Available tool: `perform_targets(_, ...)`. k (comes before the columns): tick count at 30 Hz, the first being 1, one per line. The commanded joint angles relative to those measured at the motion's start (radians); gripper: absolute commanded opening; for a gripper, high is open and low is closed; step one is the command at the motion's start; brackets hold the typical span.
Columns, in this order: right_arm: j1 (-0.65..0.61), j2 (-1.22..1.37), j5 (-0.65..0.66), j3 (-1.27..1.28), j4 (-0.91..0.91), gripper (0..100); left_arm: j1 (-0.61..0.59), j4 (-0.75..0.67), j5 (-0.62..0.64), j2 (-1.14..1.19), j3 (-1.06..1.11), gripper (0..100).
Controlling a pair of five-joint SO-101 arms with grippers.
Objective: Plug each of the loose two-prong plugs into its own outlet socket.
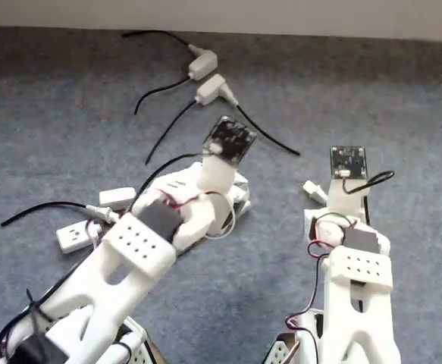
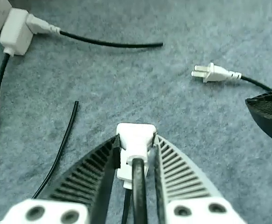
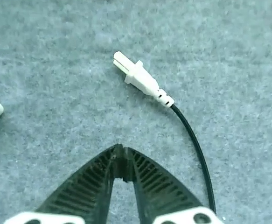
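My left gripper (image 2: pixel 136 138) is shut on a white plug, whose black cord runs back between the fingers. Ahead of it on the grey carpet lies a loose white two-prong plug (image 2: pixel 215 73) with a black cord, prongs pointing toward the held plug. The same plug (image 3: pixel 142 79) lies a short way in front of my right gripper (image 3: pixel 122 149), which is shut with nothing in it. From above, the plug (image 1: pixel 314 191) lies just beside the right arm (image 1: pixel 353 258).
Two white sockets (image 1: pixel 203 64) (image 1: pixel 209 91) with plugs and black cords lie at the far side of the carpet. Another white socket (image 1: pixel 76 236) and a white plug body (image 1: pixel 117 197) lie beside the left arm (image 1: pixel 141 243). Loose black cords (image 2: pixel 56 154) cross the carpet.
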Motion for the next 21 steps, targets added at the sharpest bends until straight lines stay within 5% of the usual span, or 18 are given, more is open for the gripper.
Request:
perform_targets(1,0.008,-0.005,-0.020,0.050,-0.082,0.6,0.012,0.103,-0.044,0.088,-0.162,1)
perform_targets(21,0.008,-0.005,-0.020,0.231,-0.328,0.6,0.012,0.470,-0.158,0.730,-0.750,1)
